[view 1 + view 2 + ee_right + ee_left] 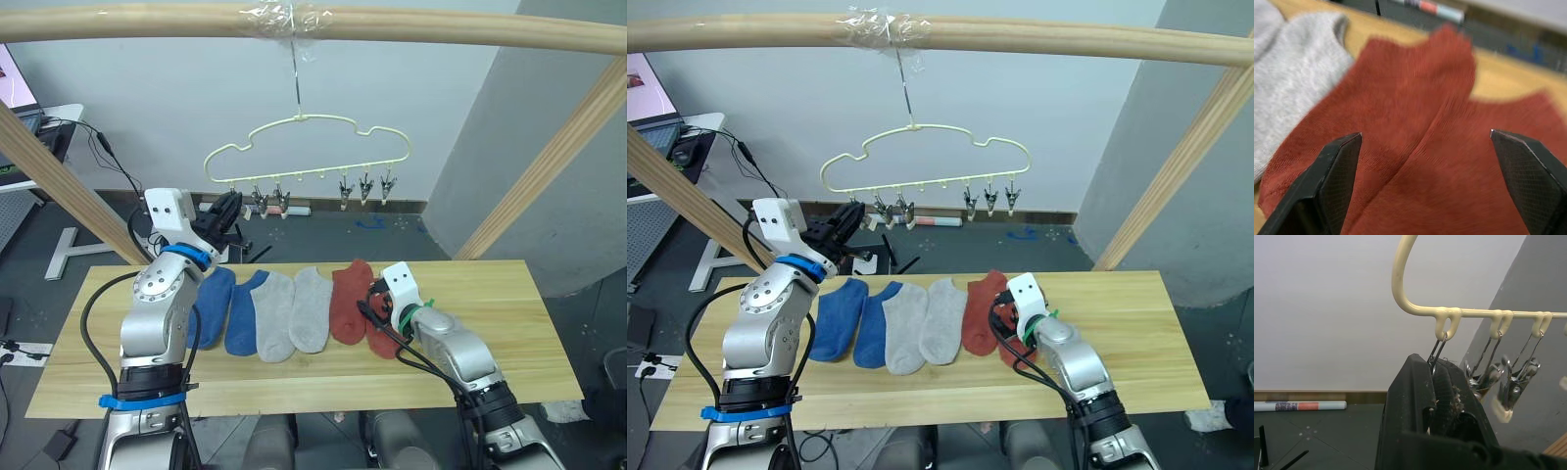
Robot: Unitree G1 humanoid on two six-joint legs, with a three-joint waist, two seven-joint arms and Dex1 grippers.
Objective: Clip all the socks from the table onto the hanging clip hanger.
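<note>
Six socks lie in a row on the table [490,313]: two blue socks [227,308], two light grey socks [294,311] and two rust red socks [348,299]. My right gripper [373,305] hovers low over the red pair, open; the wrist view shows red sock [1415,88] between its spread fingers [1332,166]. The pale yellow clip hanger [304,137] hangs from the pole above. My left gripper [227,211] is raised to the hanger's leftmost clip [1437,350] and looks shut on it. The other clips [364,188] hang empty.
A thick wooden pole [441,29] spans the top, with slanted wooden posts at left [59,186] and right [549,166]. A desk with a screen [20,98] stands far left. Cables and a paper roll [1300,406] lie on the floor behind the table.
</note>
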